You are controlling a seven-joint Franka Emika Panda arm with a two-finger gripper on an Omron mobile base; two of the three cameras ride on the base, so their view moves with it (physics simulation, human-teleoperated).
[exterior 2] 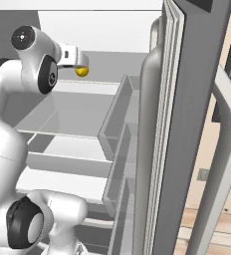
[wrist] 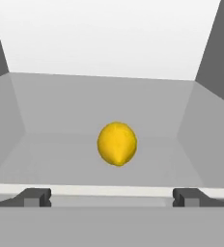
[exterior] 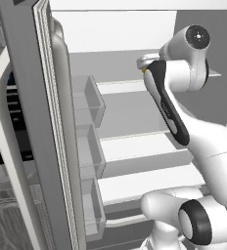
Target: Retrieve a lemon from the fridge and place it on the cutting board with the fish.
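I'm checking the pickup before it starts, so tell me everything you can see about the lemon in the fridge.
The lemon is small, bright yellow and smooth, roundish with one blunt pointed end turned toward the hand camera. It looks whole. It sits alone on an upper shelf inside the open fridge, roughly centred between the side walls. The gripper is open just in front of it, fingertips wide apart and not touching it.

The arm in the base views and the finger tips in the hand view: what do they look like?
The arm is glossy white, built of rounded, bulging segments with black bands and round black caps at the joints. No loose cables show. The gripper has two small, blocky dark grey fingertips.
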